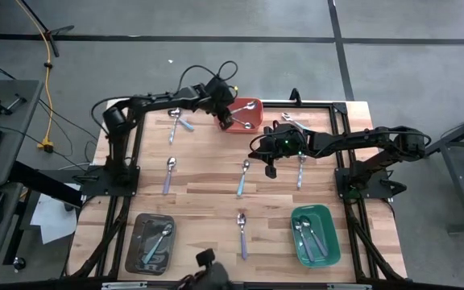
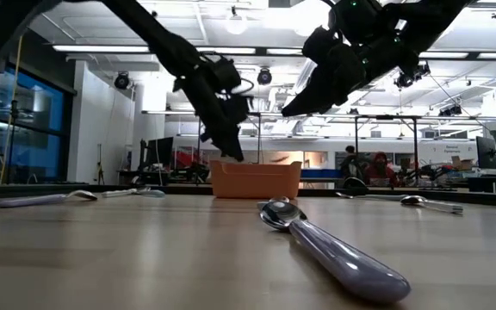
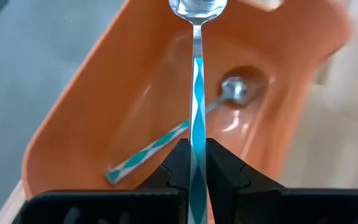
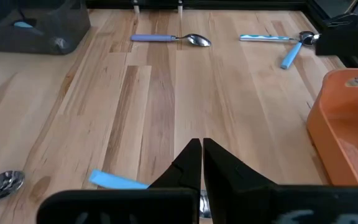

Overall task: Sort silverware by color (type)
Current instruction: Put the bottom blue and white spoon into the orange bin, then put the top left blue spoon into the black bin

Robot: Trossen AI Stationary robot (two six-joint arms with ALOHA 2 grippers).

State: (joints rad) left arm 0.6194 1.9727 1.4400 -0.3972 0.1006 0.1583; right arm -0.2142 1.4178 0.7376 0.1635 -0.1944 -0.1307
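My left gripper (image 3: 196, 146) hovers over the orange tray (image 3: 92, 106) at the table's far edge, shut on a spoon with a teal-and-white striped handle (image 3: 197, 93). Another striped spoon (image 3: 166, 140) lies in that tray. My right gripper (image 4: 201, 149) is shut and empty, raised above mid-table (image 1: 270, 167) between a blue-handled spoon (image 1: 243, 179) and another spoon (image 1: 300, 171). More spoons lie flat on the table: lavender ones (image 1: 170, 174) (image 1: 242, 235), a blue and a striped one (image 1: 180, 122), and one (image 1: 293, 121) beyond the right arm. My left gripper pinches the striped spoon's handle (image 3: 197, 127) between its two fingers. The fingers lie along the spoon, whose bowl (image 3: 196, 7) points away from the gripper. The spoon is lifted clear, over the orange tray.
A grey tray (image 1: 151, 242) at the near left holds one spoon, and a green tray (image 1: 316, 234) at the near right holds two. Bare wood lies between the scattered spoons. Black frame posts stand at the table's left (image 1: 127, 173) and right (image 1: 346, 181).
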